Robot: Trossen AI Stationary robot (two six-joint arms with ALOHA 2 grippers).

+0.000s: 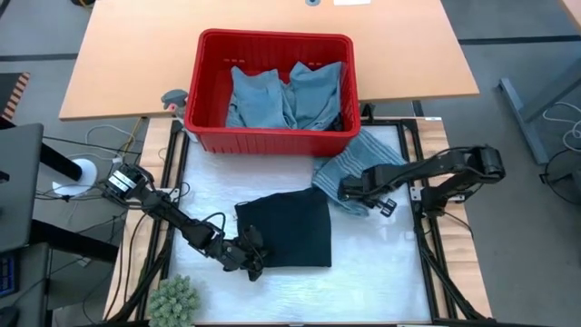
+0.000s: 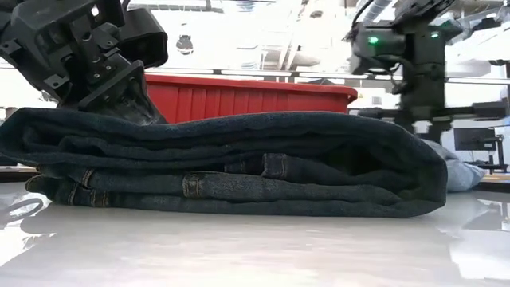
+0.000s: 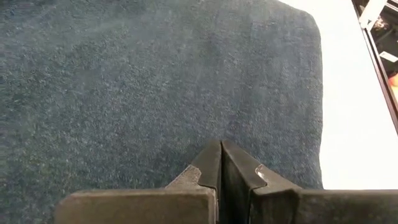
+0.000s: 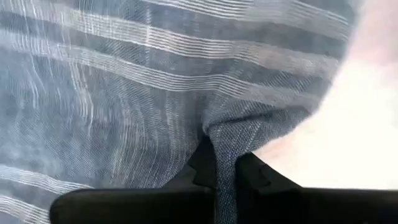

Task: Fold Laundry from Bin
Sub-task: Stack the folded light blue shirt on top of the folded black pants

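Pinching a fold of the striped cloth (image 4: 186, 93) beside the red bin (image 1: 272, 138), our right pincer (image 4: 225, 163) is clamped on it; soft and light, it should drape. Our left pincer (image 3: 221, 163), pressed together, rests on the folded dark jeans (image 1: 286, 229) mid-desk.

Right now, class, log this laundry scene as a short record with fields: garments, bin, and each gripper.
folded garment: dark denim jeans, folded on the white table
striped cloth: beside the bin, crumpled
bin: red tub holding light blue garments
left gripper: shut, at the jeans' edge
right gripper: shut on the striped cloth
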